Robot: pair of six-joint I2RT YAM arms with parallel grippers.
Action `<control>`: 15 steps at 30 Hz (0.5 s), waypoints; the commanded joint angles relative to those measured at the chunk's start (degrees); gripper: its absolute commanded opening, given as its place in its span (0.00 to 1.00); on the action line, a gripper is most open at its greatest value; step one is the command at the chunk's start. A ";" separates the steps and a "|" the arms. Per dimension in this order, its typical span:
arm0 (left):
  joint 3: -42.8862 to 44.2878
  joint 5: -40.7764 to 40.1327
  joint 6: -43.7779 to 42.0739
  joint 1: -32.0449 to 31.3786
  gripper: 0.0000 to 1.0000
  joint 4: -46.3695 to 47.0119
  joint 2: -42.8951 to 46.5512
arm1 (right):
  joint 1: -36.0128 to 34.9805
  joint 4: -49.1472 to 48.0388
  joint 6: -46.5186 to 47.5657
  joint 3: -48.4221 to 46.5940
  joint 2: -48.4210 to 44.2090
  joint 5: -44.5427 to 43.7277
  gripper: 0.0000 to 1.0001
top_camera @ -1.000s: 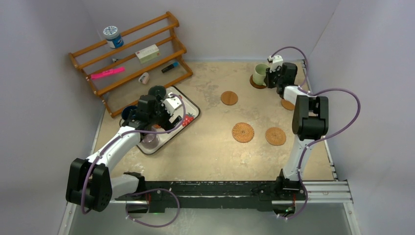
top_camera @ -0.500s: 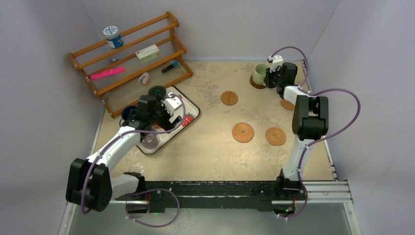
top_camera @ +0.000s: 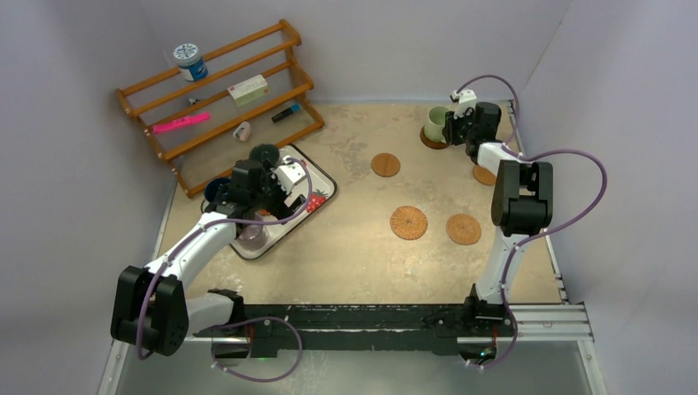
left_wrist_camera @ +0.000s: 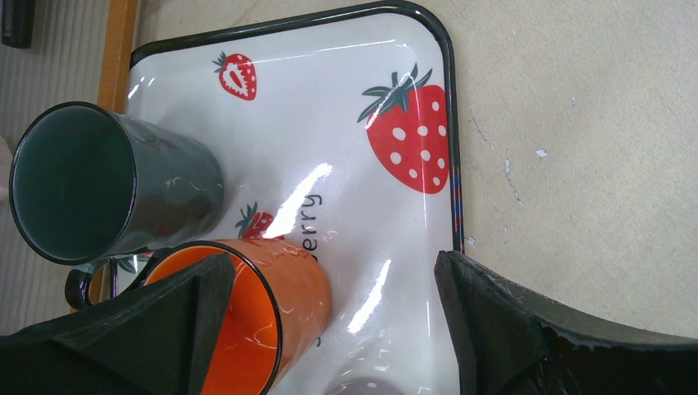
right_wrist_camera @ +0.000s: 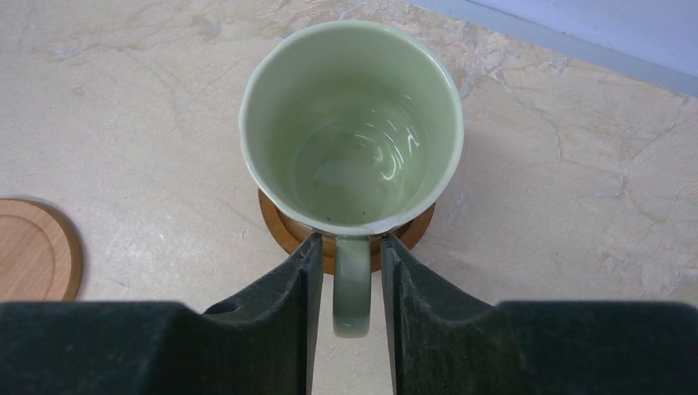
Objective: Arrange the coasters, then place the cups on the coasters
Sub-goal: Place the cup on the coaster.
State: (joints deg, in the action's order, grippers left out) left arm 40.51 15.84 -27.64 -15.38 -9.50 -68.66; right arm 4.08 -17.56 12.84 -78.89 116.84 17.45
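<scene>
- Pale green cup (right_wrist_camera: 352, 123) upright on a brown coaster (right_wrist_camera: 278, 224), well right of the strawberry tray (left_wrist_camera: 354, 66) and farther back; most of that coaster hidden under the cup, only its near rim showing.
- Right pincer (right_wrist_camera: 350, 247) at the cup's handle (right_wrist_camera: 352, 300), one finger on each side, slightly apart with a thin gap on both sides, not clamped.
- Right arm stretched long toward the back, far right of the tray, wrist turned toward the cup; half-hidden coaster (top_camera: 482, 176) partly covered by its forearm.
- Right of the tray, on bare worktop (top_camera: 354, 255): plain coaster (top_camera: 385, 164), wicker coaster (top_camera: 409, 222), and beyond that a third coaster (top_camera: 463, 229).
- Left pincer (left_wrist_camera: 333, 263) above the tray, spread wide, holding nothing.
- Orange cup (left_wrist_camera: 288, 288) on the tray, its rim partly covered by one finger; touching or not, impossible to tell.
- Dark grey-green cup (left_wrist_camera: 165, 185) on the tray just beside the orange one, handle mostly out of sight.
- Translucent cup (top_camera: 252, 238) at the tray's near end, under the left forearm, hard to make out.
- Left arm bent at the elbow, leaning diagonally over the tray, pincer pointing down.
</scene>
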 commanded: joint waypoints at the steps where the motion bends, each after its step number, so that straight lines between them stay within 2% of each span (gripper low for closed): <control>1: 0.71 0.40 0.39 0.61 1.00 0.72 0.21 | -0.32 -2.32 -0.27 -2.31 -2.71 1.35 0.36; 8: 0.80 0.68 0.40 0.61 1.00 0.62 0.37 | -0.30 -1.69 0.07 -1.98 -3.41 1.53 0.39; 15: 0.80 0.77 0.41 0.61 1.00 0.39 0.46 | -0.30 -0.91 1.06 -0.43 -4.61 1.75 0.36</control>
State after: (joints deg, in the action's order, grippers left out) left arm 40.51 15.84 -27.64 -15.38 -9.52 -68.66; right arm 4.08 -17.43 13.06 -78.96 116.49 17.61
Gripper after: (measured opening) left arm 0.998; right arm 0.379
